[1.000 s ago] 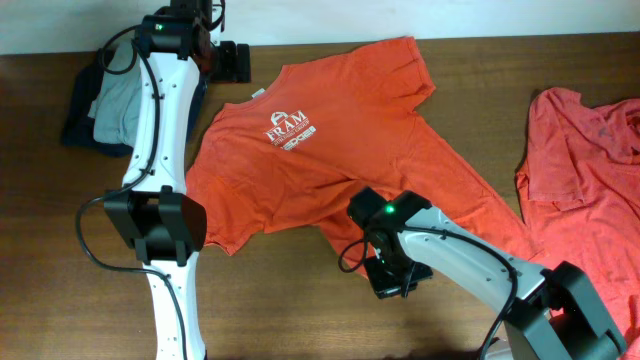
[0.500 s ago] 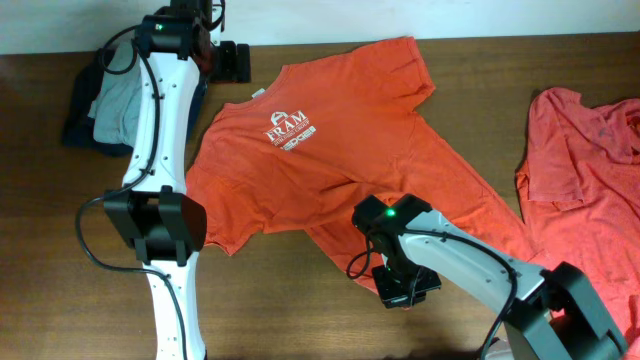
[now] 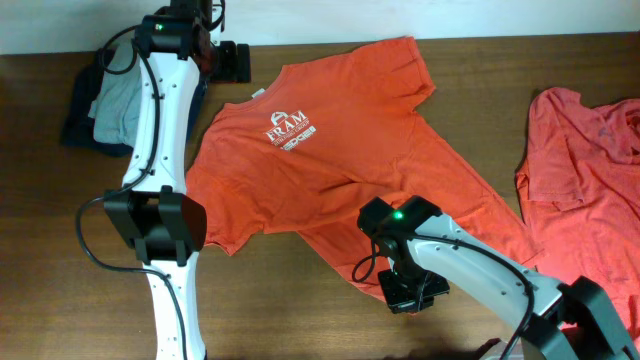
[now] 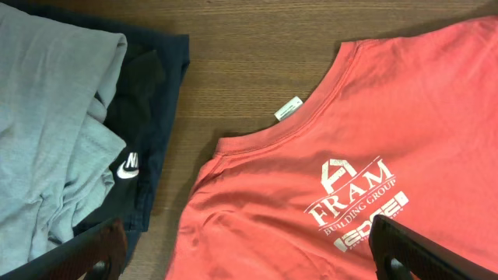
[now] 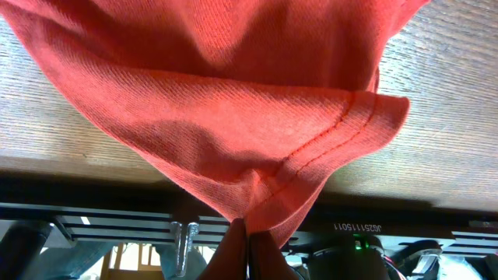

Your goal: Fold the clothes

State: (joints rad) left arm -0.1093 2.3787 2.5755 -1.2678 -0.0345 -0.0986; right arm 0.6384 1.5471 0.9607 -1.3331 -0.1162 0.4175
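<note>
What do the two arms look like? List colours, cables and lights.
Both have smooth white links joined by bulky black joint housings. The left arm and right arm each show a lit green light near the wrist, and thin black cables loop outside the joints. The left end effector and right end effector are black.

Bench (image 3: 50, 250): bare wood at lower left and along the bottom centre. There is also a bare strip at upper right, between orange shirt (image 3: 330, 160) and second shirt (image 3: 585, 170).
Obstacles: clothes pile (image 3: 100, 105), upper left; left arm (image 3: 160, 150), running up the left side; right arm (image 3: 470, 270), lower right.
</note>
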